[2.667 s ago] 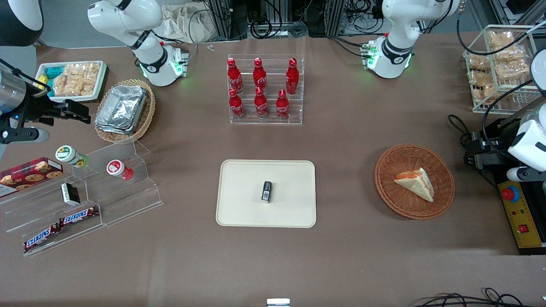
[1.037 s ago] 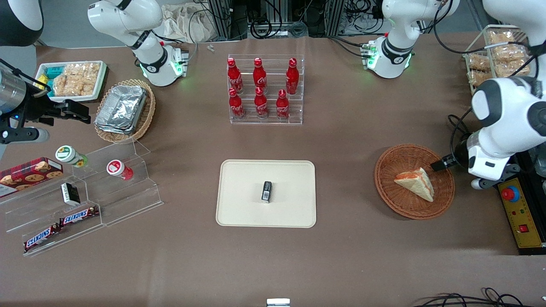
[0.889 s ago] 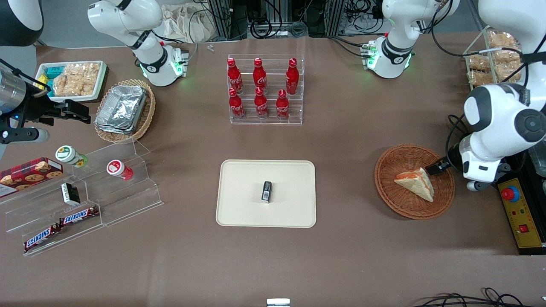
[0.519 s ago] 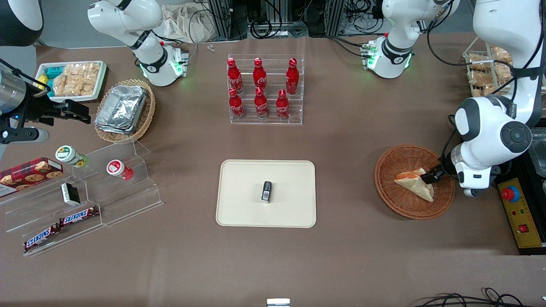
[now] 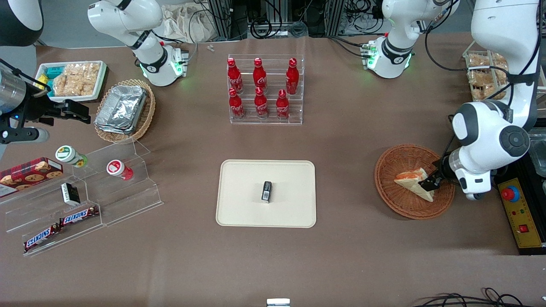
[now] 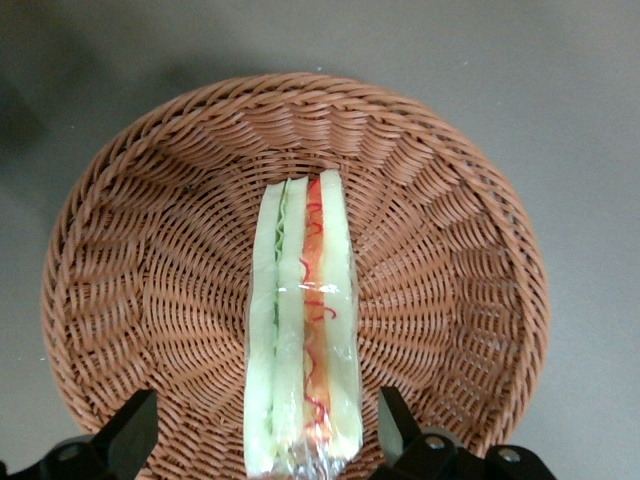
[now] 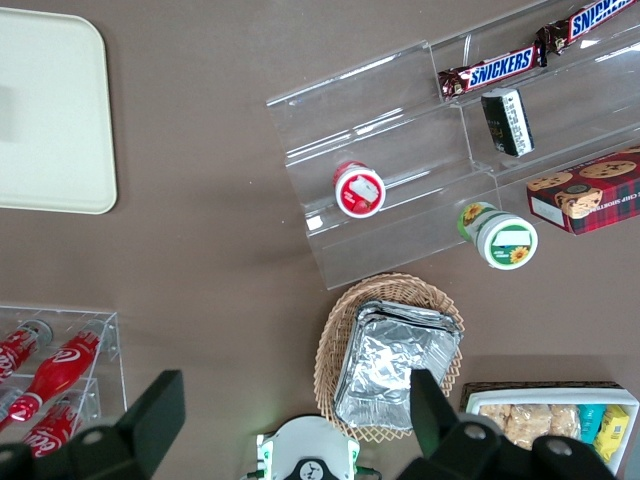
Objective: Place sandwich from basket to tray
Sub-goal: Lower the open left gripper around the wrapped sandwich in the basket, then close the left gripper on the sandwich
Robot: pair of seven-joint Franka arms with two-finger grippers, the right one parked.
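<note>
The gripper (image 5: pixel 428 184) hung low over the basket (image 5: pixel 401 207), at mid-height in the front view and toward the working arm's end of the table. Its dark fingertips sat right at the sandwich's (image 5: pixel 408 181) end nearest the working arm. The sandwich itself lay inside the basket, a white wedge with the orange-red filling along its upper edge in that view.

From the left wrist camera the picture was clear. The sandwich (image 6: pixel 300 330) stood on edge across the middle of the basket (image 6: pixel 450 250), its layers showing (pale bread, a green line, an orange-red stripe). One finger (image 6: pixel 130 435) was out on one side of it and the other on the opposite side. The gripper (image 6: pixel 262 410) was spread wide, with wicker showing between each finger and the bread, so nothing was grasped.

The tray (image 5: pixel 243 209) sat in the middle of the front view, slightly below centre, well apart from the basket and toward the parked arm's end from it. A small dark packet (image 5: pixel 266 191) lay near the tray's centre. Higher in the frame, farther from the camera than the tray, the clear rack of red bottles (image 5: pixel 265 89) stood upright on the brown table (image 5: pixel 341 256).
</note>
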